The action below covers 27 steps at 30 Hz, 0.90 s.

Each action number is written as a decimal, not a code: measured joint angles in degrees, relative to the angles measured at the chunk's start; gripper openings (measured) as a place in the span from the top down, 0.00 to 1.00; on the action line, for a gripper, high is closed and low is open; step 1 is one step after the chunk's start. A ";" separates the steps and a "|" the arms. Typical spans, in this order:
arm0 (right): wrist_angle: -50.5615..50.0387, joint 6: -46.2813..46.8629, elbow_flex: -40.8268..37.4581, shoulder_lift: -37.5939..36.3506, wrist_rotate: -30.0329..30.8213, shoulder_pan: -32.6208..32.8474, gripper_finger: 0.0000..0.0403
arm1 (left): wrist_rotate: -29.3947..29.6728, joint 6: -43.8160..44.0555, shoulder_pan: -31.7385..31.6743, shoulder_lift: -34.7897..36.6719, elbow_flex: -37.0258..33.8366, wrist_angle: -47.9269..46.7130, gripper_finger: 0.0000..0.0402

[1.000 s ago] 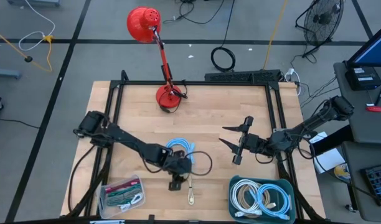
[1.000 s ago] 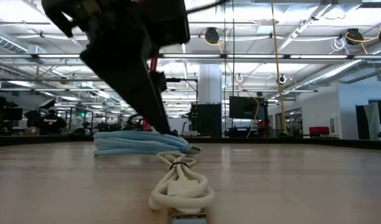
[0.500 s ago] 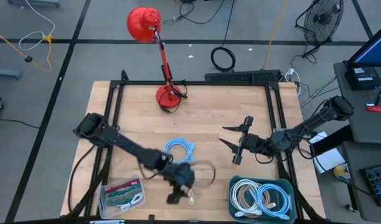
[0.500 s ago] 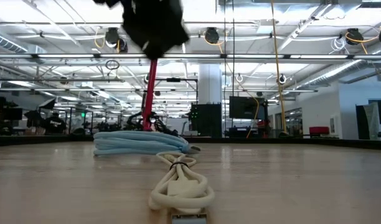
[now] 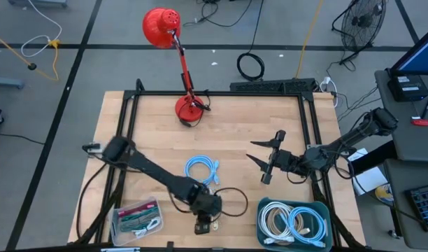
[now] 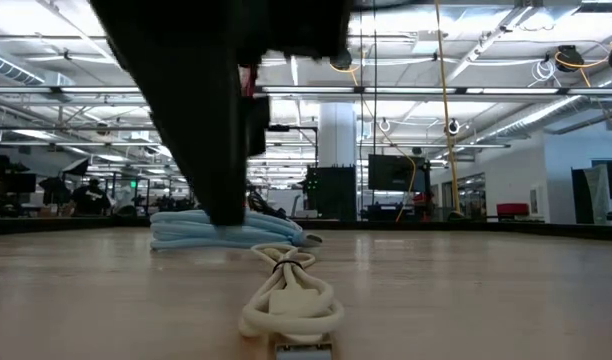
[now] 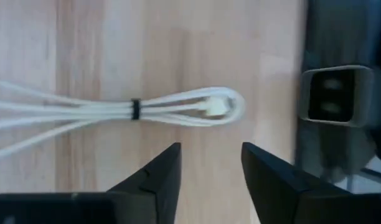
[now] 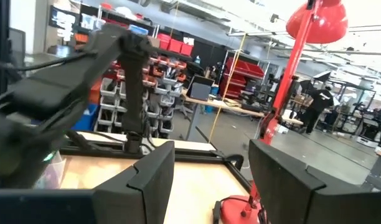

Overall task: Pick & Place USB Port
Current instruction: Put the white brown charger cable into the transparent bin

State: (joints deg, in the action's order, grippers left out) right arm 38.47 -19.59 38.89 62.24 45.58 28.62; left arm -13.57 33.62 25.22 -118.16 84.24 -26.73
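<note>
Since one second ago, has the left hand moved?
Yes. The left hand moved from beside the blue cable toward the table's near edge.

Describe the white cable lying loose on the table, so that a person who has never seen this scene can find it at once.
Start at the wooden table and go to its front edge, between the clear box and the teal bin. There the white cable lies bundled directly on the wood, below the left gripper. The blue cable is coiled farther back; other white cables sit inside the bin.

Pale wood table (image 5: 235, 133), glossy white cable (image 7: 116, 111)
</note>
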 joint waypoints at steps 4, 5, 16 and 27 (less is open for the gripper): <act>-0.12 -0.24 0.00 0.00 1.19 -0.02 0.51 | -1.51 1.65 -0.46 -6.11 9.29 -8.62 0.67; -0.21 -0.22 0.00 0.00 1.19 -0.02 0.51 | -2.13 1.80 -0.55 -7.08 11.62 -10.27 0.70; -2.57 -9.52 0.00 -1.81 25.78 1.57 0.51 | 4.19 11.76 -2.50 -8.64 20.65 -20.05 0.71; -1.89 -14.20 -1.38 -5.01 44.44 4.02 0.51 | -2.68 29.58 -6.28 -8.75 20.09 -32.09 0.53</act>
State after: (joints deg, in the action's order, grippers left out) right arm 36.58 -33.79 37.52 57.23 90.01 32.64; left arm -16.24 63.20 18.95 -126.91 104.33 -58.82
